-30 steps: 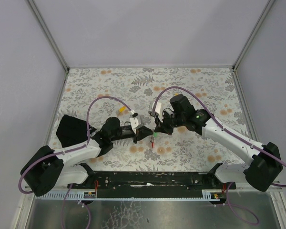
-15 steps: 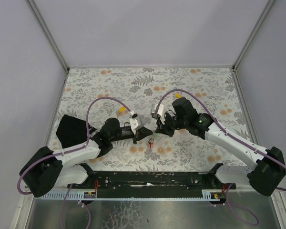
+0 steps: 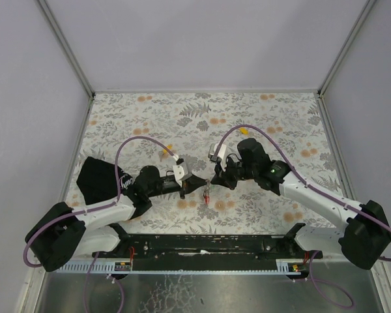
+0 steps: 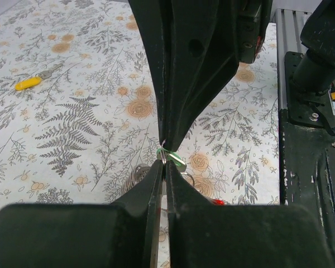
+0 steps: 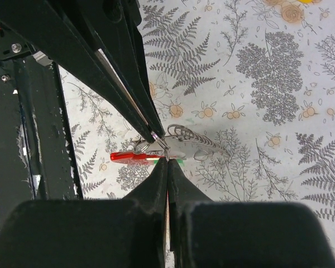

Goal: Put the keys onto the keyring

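Both grippers meet tip to tip well above the table's near middle. My left gripper (image 3: 195,188) (image 4: 164,164) is shut on the thin wire ring of the keyring (image 3: 207,197), whose red part (image 5: 127,157) (image 4: 216,201) hangs beside the tips. Facing it, my right gripper (image 3: 213,181) (image 5: 167,160) is shut, pinching at the green key (image 4: 176,158) (image 5: 180,161) right against that ring. Whether the key is threaded on the ring is hidden by the fingers. One yellow key (image 3: 164,154) (image 4: 29,84) lies behind the left arm. Another yellow key (image 3: 244,130) lies behind the right arm.
A black object (image 3: 98,179) sits on the floral table cover (image 3: 280,111) at the left edge, beside the left arm. Grey walls close in the table's left, far and right sides. The black rail (image 3: 208,244) carrying the arm bases runs along the near edge.
The left gripper has closed on the ring. The right gripper has come down slightly.
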### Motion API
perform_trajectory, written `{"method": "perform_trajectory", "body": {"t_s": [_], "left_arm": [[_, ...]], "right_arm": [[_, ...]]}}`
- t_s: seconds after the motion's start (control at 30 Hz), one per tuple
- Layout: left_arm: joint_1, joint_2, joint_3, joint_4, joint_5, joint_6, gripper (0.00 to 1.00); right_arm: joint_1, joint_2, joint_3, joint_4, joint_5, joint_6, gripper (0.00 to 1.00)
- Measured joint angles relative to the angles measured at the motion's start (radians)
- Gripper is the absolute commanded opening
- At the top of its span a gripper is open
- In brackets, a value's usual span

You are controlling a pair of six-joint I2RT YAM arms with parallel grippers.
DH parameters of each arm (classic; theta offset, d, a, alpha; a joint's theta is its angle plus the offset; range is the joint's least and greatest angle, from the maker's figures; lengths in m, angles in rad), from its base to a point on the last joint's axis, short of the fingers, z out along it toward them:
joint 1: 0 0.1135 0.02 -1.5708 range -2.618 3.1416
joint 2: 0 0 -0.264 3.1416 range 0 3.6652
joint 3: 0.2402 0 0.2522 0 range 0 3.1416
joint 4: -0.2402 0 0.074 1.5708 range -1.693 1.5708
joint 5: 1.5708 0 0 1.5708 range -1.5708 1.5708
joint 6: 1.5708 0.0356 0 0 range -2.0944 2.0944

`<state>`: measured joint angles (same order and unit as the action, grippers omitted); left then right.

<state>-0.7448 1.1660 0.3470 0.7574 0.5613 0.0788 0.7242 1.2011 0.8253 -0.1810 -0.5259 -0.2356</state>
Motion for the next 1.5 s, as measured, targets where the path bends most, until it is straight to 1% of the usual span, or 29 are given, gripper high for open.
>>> {"method": "perform_trajectory", "body": {"t_s": [0.37, 0.77, 0.87, 1.0, 1.07, 1.3, 1.5], "left_arm": [[0.0, 0.003, -0.031, 0.07, 0.0, -0.013, 0.0], [-0.001, 0.002, -0.043, 0.079, 0.0, -0.014, 0.0], [-0.001, -0.005, -0.043, 0.071, -0.004, -0.011, 0.12], [-0.002, -0.035, -0.042, 0.054, -0.019, 0.004, 0.27], [-0.002, -0.043, -0.04, 0.047, -0.024, 0.008, 0.32], [-0.002, -0.043, -0.011, -0.007, -0.027, 0.015, 0.36], [-0.002, -0.036, 0.005, -0.022, -0.027, 0.016, 0.34]], "right_arm": [[-0.013, 0.068, -0.002, 0.045, -0.081, 0.016, 0.0], [-0.019, 0.095, -0.002, 0.048, -0.112, 0.029, 0.0], [-0.019, 0.084, 0.002, 0.029, -0.112, 0.022, 0.0], [-0.019, 0.064, 0.04, -0.036, -0.103, -0.005, 0.0], [-0.019, 0.059, 0.063, -0.059, -0.103, -0.018, 0.0], [-0.019, 0.056, 0.107, -0.103, -0.105, -0.047, 0.0], [-0.019, 0.056, 0.115, -0.134, -0.105, -0.057, 0.0]]}}
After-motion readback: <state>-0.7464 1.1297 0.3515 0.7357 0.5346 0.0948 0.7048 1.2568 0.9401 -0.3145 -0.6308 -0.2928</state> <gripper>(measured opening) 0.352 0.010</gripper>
